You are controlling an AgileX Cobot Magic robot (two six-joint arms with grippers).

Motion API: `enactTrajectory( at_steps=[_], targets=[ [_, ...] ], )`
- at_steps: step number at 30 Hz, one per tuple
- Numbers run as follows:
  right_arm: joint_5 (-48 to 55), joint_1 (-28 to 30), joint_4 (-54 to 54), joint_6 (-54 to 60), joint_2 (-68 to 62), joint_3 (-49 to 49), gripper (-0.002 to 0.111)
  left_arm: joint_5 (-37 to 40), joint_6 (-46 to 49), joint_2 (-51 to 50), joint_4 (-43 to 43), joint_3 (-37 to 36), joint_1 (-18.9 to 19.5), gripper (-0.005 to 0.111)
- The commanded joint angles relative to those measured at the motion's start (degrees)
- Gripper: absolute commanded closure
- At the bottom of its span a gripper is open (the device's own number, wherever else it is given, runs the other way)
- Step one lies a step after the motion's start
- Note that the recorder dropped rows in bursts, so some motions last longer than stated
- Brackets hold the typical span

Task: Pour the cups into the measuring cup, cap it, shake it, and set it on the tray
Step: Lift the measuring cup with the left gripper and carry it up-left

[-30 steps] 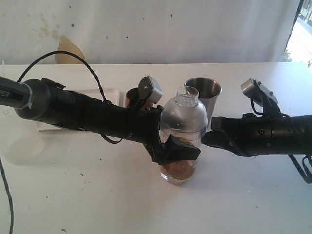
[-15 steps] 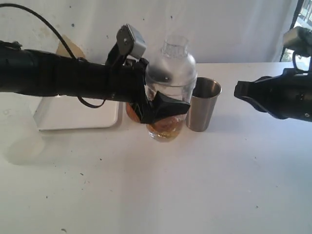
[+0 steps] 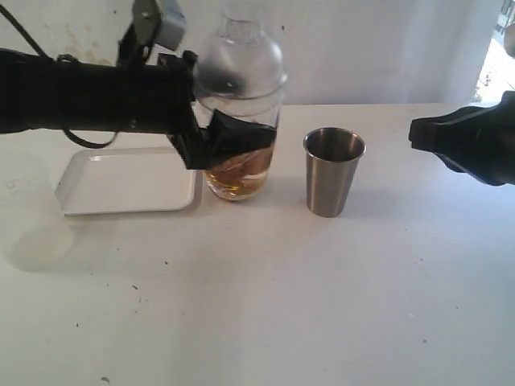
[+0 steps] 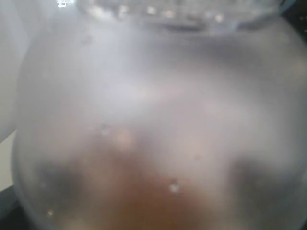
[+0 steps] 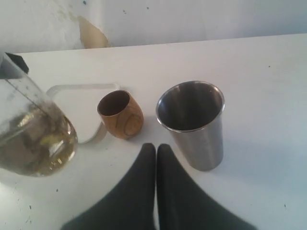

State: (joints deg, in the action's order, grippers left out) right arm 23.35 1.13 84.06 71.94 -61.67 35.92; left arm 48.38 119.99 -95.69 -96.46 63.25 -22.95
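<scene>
My left gripper point(image 3: 232, 138) is shut on the measuring cup point(image 3: 239, 161), a clear tumbler holding brownish liquid, with the domed cap point(image 3: 241, 58) on top. It hangs slightly tilted just right of the white tray point(image 3: 121, 183). That vessel point(image 4: 153, 120) fills the left wrist view as a blur. The steel tumbler point(image 3: 333, 170) stands empty to its right. The wooden cup point(image 5: 120, 115) shows only in the right wrist view, beside the tray point(image 5: 79, 108) and the steel tumbler point(image 5: 192, 122). My right gripper point(image 3: 414, 133) is shut and empty at the far right, its fingertips point(image 5: 149, 149) pressed together.
A white wall rises behind the table's far edge. Bare white tabletop point(image 3: 265, 305) spreads across the front. The left arm's black body point(image 3: 80, 96) reaches over the back of the tray.
The left arm has carried the capped measuring cup up and to the left, from the middle front to beside the tray. The right gripper has drawn back to the right.
</scene>
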Motion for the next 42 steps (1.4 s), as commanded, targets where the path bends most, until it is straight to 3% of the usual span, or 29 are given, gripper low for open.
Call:
enactTrajectory(
  at_steps=[1,4,5,8,9,10,13,14,16,18,20,21,22,23,25,27,28,30,31,32,33,35,38,39,42],
  targets=[
    [0.12,0.1,-1.71,-1.64,0.56,0.04,0.108,13.6,1.54,2.18,-3.48,-0.24,-0.61,0.107],
    [-0.16,0.1,-1.81,-1.66,0.56,0.04,0.108,-5.33,1.42,3.38,-3.48,-0.52,-1.13,0.107],
    [0.08,0.1,-1.83,-1.66,0.56,0.04,0.108,-5.96,1.38,3.38,-3.48,-0.56,0.9,0.107],
    [0.21,0.1,-2.22,-1.76,0.56,0.04,0.108,12.31,-3.56,3.27,-3.48,-1.25,4.58,0.107],
    [0.21,0.1,-2.11,-1.76,0.56,0.04,0.108,16.58,-1.4,3.69,-3.48,-1.72,3.9,0.107],
    [0.21,0.1,-2.11,-1.88,0.56,0.04,0.108,15.98,1.07,4.55,-3.48,-2.36,2.92,0.107],
    [0.07,0.1,-2.4,-1.89,0.56,0.04,0.108,-6.61,1.46,7.66,-3.48,-3.23,1.93,0.107],
    [0.19,0.1,-2.74,-1.89,0.7,0.04,0.108,-8.4,1.32,7.79,-3.48,-3.23,3.07,0.107],
    [0.08,0.1,-2.8,-1.89,1.18,0.04,0.108,3.42,-2.06,7.63,-3.48,-3.45,6.16,0.107],
    [0.08,0.1,-2.8,-1.99,1.63,0.04,0.108,12.67,0.21,7.86,-3.48,-4.5,5.78,0.107],
    [-0.32,0.1,-2.8,-2.2,2.14,0.04,0.108,6.99,1.46,9.64,-3.48,-5.49,3.51,0.107],
    [-0.27,0.1,-2.85,-2.32,2.25,0.04,0.108,-0.51,1.46,10.5,-3.48,-5.95,2.93,0.107],
    [-0.27,0.1,-2.94,-2.32,2.52,0.04,0.108,-7.38,1.46,10.86,-3.48,-5.93,3.2,0.107],
    [-0.27,0.1,-2.94,-2.42,2.78,0.04,0.108,-9.41,1.46,10.86,-3.48,-5.93,4.31,0.107],
    [-0.37,0.1,-2.94,-2.83,3.28,0.04,0.108,-0.81,-0.86,10.86,-3.48,-6.23,7.03,0.107],
    [-0.37,0.1,-2.94,-2.83,3.65,0.04,0.108,8.84,1.44,11.3,-3.48,-6.9,6.61,0.107],
    [-0.37,0.1,-2.94,-2.83,4.01,0.04,0.108,4.77,1.44,12.06,-3.48,-7.16,5.57,0.107],
    [-0.37,0.1,-2.94,-2.97,4.51,0.04,0.108,-10.41,1.44,13.17,-3.48,-7.16,4.75,0.107],
    [-0.37,0.1,-2.94,-3.12,5.01,0.04,0.108,-12.04,1.22,13.29,-3.48,-7.16,5.52,0.107],
    [-0.26,0.1,-2.94,-3.12,5.48,0.04,0.108,-9.22,-0.06,13.29,-3.48,-7.32,7.11,0.107],
    [-0.37,0.1,-3.1,-3.12,6.16,0.04,0.108,0.08,-1.72,13.29,-3.48,-7.57,8.53,0.107],
    [-0.76,0.1,-3.25,-3.26,7.54,0.04,0.108,9.01,1.44,13.64,-3.48,-8.51,8.6,0.107],
    [-1.2,0.1,-3.35,-3.5,9.38,0.04,0.108,-6.62,1.45,15.68,-3.48,-9.75,7.35,0.107],
    [-1.1,0.1,-3.35,-3.74,10.04,0.04,0.108,-7.1,1.11,15.8,-3.48,-10.23,8.27,0.107],
    [-1.2,0.1,-3.35,-3.73,11.77,0.04,0.108,7.89,1.29,15.8,-3.48,-11.76,9.68,0.107]
  ],
)
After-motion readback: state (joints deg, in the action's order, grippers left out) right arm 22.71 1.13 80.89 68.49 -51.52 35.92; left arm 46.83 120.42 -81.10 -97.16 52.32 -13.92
